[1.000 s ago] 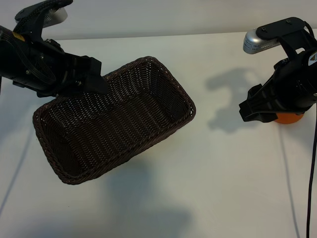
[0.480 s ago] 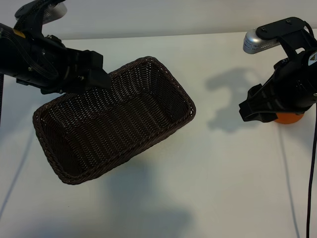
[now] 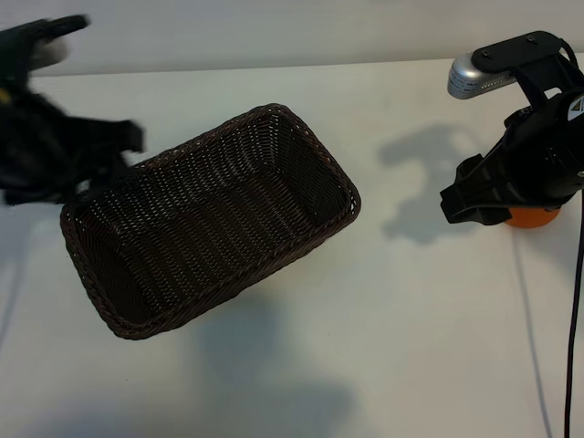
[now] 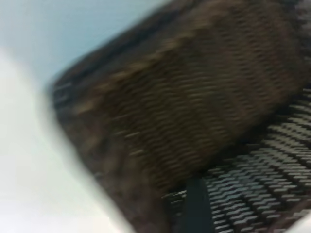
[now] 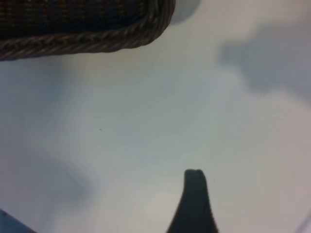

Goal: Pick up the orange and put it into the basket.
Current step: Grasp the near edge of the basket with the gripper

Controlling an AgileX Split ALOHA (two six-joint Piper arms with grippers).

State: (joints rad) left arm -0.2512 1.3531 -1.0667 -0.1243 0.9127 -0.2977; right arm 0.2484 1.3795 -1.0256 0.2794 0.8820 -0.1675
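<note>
A: So, is the orange (image 3: 532, 217) in the basket (image 3: 321, 147) yet?

B: No. It sits on the table (image 3: 401, 319), far from it, half hidden behind the right gripper (image 3: 474, 208). Both grippers are open and hold nothing. The left gripper (image 3: 114, 151) is by the basket's rim.

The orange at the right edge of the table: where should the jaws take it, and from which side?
Grip the orange across its round middle, coming from above. It sits on the table apart from the basket, mostly hidden under the right gripper, and its round shape favours no side, I think.
</note>
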